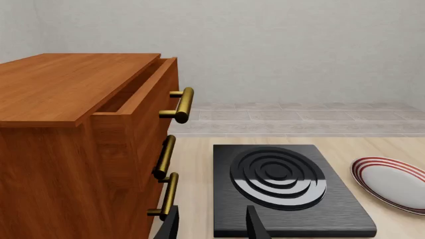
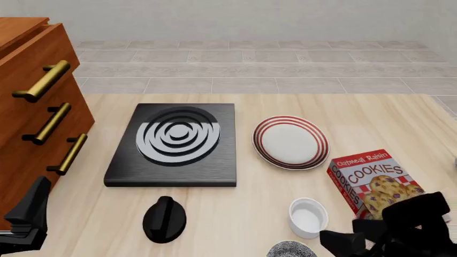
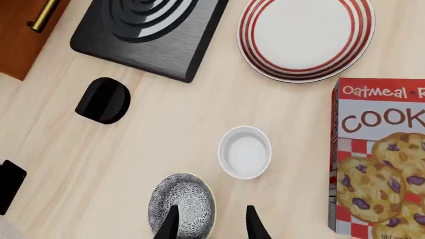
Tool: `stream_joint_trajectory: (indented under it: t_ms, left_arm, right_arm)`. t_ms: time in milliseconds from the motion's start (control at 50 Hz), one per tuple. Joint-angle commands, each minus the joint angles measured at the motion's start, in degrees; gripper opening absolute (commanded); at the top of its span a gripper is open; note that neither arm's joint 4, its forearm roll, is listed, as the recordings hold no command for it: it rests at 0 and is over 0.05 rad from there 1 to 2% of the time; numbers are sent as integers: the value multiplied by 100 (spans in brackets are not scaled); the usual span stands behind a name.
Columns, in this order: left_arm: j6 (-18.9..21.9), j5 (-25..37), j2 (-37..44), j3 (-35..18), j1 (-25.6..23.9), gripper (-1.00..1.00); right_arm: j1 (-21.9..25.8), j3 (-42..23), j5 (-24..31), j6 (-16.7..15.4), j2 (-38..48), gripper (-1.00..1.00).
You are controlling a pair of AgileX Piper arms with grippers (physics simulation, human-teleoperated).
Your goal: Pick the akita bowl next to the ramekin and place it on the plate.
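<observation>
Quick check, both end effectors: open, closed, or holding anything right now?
Left end effector: open, holding nothing.
Right end effector: open, holding nothing, one finger over the akita bowl.

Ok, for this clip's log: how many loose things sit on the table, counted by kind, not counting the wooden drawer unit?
Dishes: 3 — akita bowl, ramekin, plate
Stove burner: 1
Black knob: 1
Cookie box: 1
Total: 6
</observation>
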Motion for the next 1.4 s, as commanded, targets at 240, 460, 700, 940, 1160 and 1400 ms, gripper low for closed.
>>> stream_joint_trajectory:
  t_ms: [240,460,700,940,1160,1400]
  left_arm:
    - [0,0,0,0,0,100]
    - [0,0,0,0,0,100]
    - [0,0,0,0,0,100]
    - [0,0,0,0,0,100]
    - [0,0,0,0,0,100]
    - [0,0,0,0,0,100]
  right_arm:
    - [232,285,-148,230,107,100]
    - [161,351,-217,129,202,100]
    - [125,328,-399,6,486,100]
    - [197,336,-683,-39,859,100]
    - [289,423,-1030,8,1187,100]
    - [409,640,-1517,129,1547,100]
